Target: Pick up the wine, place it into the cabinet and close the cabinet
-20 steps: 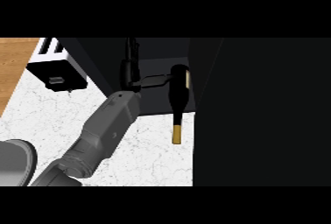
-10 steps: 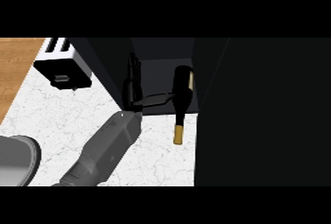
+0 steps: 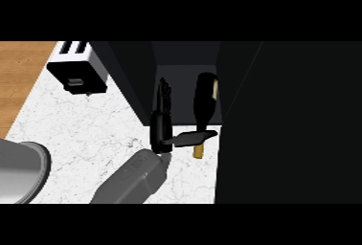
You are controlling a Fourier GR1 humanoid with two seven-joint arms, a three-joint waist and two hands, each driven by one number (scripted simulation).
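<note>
Seen from above, one grey forearm rises from the lower edge and ends in a black hand whose fingers are held straight and pressed together, pointing up into the dark open cabinet, while the thumb sticks out sideways to the right. The wine, a dark bottle with a golden neck, lies just right of the fingers, body inside the cabinet and neck jutting over the white marble counter, the thumb passing above the neck. A white toaster sits well left of the fingers, with a grey round pan at lower left.
</note>
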